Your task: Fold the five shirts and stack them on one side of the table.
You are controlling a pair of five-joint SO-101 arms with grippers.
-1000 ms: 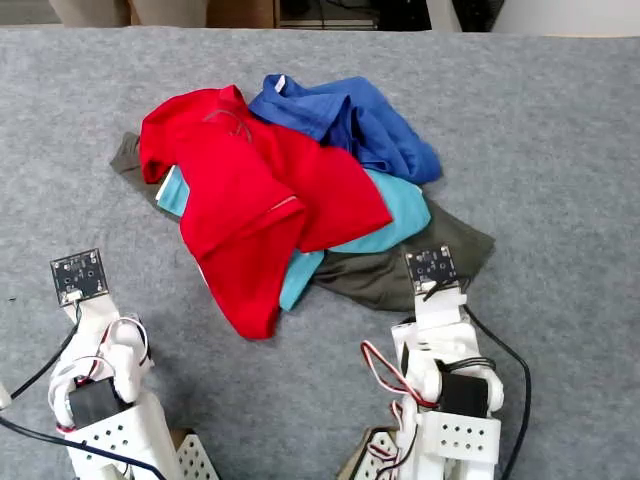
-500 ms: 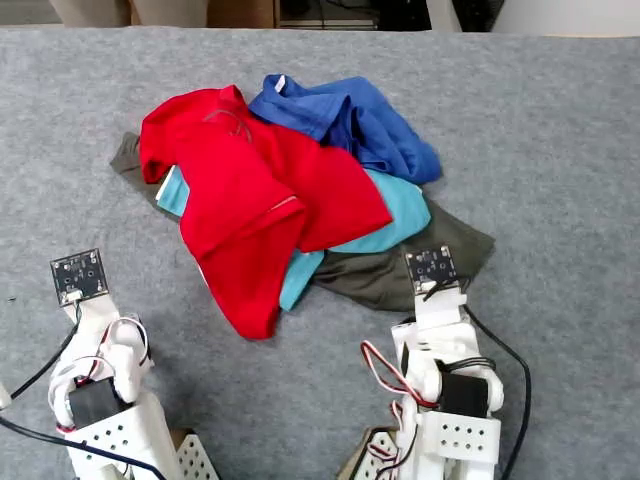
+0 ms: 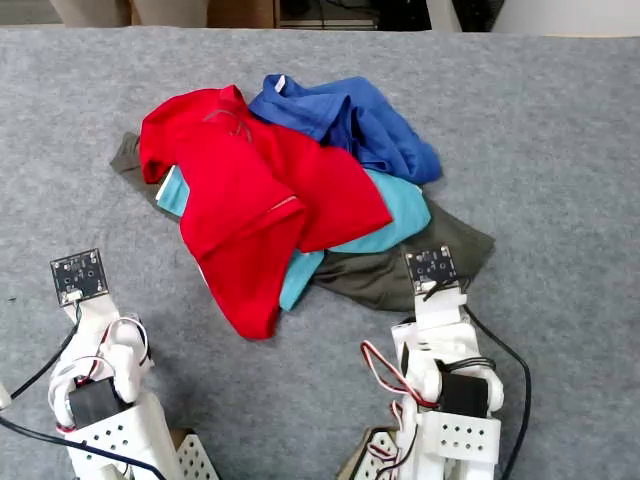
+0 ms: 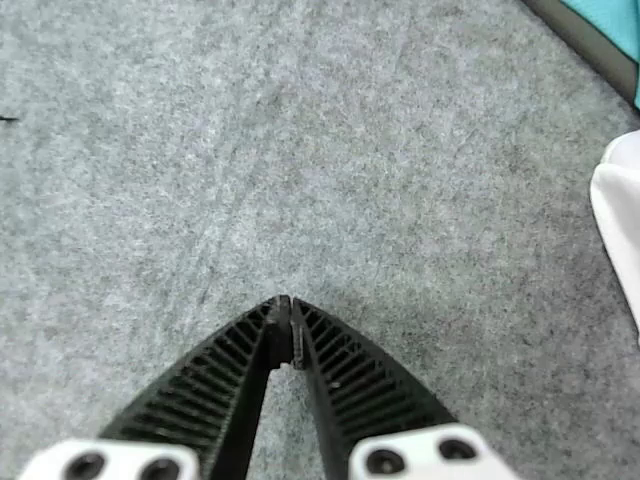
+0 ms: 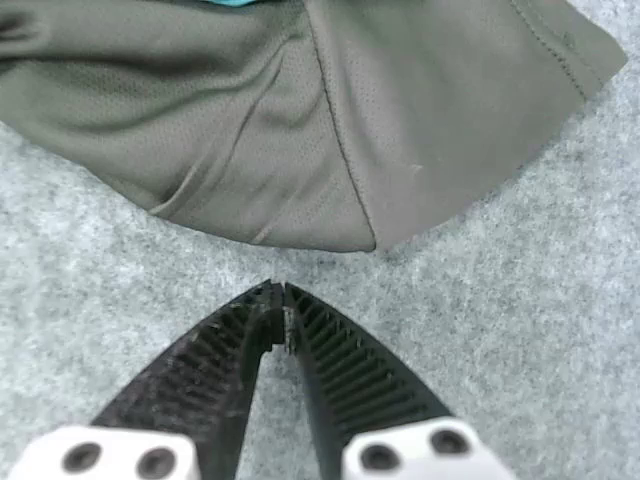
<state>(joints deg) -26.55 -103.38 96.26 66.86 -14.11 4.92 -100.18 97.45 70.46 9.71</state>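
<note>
Shirts heaped mid-counter (image 3: 560,130), none folded: red shirt (image 3: 250,200) on top, blue shirt (image 3: 350,120) at far side, teal shirt (image 3: 405,215) beneath, olive shirt (image 5: 300,130) lowest. White cloth edge (image 4: 620,220), possibly fifth shirt, seen near left tool (image 4: 283,330).
Left tool pinched closed, nothing held, over bare felt.
Right tool (image 5: 278,320) closed too, empty, just short of olive hem.
Fabric judged light, limp, clingy on felt; whole pile likely dragged if lower layer is pulled.
Red shirt best taken first, at shoulder seams or hem corners.

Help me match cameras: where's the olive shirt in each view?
High view: olive shirt under the pile, nearest the right arm.
Right wrist view: olive shirt just beyond the right gripper.
Left wrist view: likely the dark strip beside the teal shirt.
Landmark: teal shirt bordering it.
</note>
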